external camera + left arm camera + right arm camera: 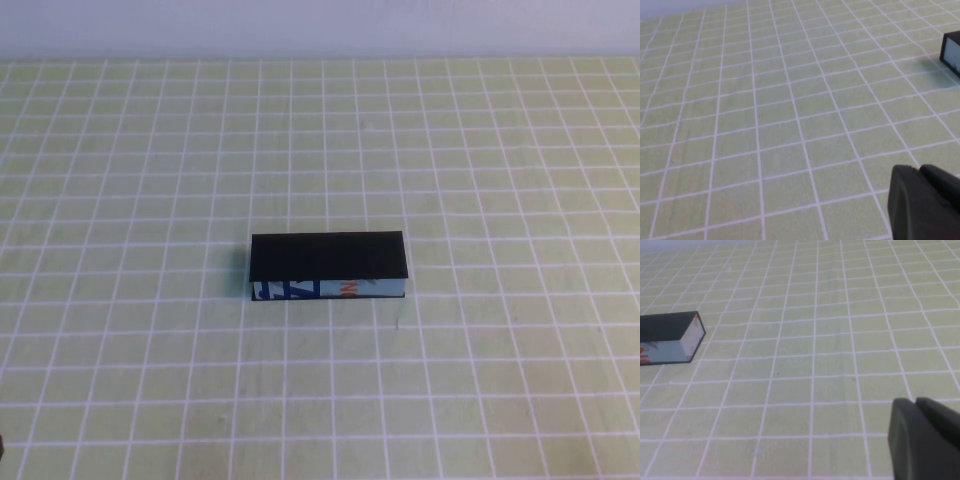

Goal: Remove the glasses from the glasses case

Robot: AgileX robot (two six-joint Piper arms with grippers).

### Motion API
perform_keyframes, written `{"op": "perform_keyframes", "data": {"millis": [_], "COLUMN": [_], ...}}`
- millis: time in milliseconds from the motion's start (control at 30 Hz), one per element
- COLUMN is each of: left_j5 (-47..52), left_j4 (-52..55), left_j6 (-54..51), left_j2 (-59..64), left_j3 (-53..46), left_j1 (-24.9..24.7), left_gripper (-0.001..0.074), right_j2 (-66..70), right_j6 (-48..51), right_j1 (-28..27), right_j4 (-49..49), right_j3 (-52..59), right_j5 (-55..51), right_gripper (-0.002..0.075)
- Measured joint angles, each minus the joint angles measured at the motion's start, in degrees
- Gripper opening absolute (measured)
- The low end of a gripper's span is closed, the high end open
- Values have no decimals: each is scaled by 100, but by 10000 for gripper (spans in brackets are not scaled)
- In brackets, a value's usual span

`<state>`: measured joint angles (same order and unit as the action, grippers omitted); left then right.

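Fingers (920,440) of both grippers away from closed black glasses case (328,256).

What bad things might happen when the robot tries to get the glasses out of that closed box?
The glasses case lies shut and alone on the mat, so it may slide when its lid is pushed. The glasses are hidden inside and might tumble out. The right end effector is shut, away from the case; the left end effector is away too.

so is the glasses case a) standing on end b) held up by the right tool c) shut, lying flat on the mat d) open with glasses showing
c: the glasses case lies flat and closed on the checked mat, with neither tool touching it.
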<state>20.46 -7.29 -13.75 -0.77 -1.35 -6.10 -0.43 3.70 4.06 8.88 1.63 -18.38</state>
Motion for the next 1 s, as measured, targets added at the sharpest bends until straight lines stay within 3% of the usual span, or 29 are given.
{"op": "perform_keyframes", "data": {"millis": [233, 333, 533, 700, 833, 1000], "left_j5": [-174, -322, -1090, -1536, -1010, 189], "left_j4": [-301, -1159, -3859, -4464, -4510, -4137], "left_j6": [0, 0, 0, 0, 0, -217], "left_j2": [0, 0, 0, 0, 355, 1879], "left_j3": [0, 0, -10, -10, 167, 1368], "left_j1": [0, 0, 0, 0, 0, 0], "left_gripper": [-4, -4, -4, -4, -4, -4], "right_j2": [0, 0, 0, 0, 0, 0], "right_j6": [0, 0, 0, 0, 0, 0], "right_j1": [0, 0, 0, 0, 0, 0], "right_j4": [0, 0, 0, 0, 0, 0], "right_j3": [0, 0, 0, 0, 0, 0], "right_j5": [0, 0, 0, 0, 0, 0], "right_gripper": [-17, -17, -17, -17, -17, -17]}}
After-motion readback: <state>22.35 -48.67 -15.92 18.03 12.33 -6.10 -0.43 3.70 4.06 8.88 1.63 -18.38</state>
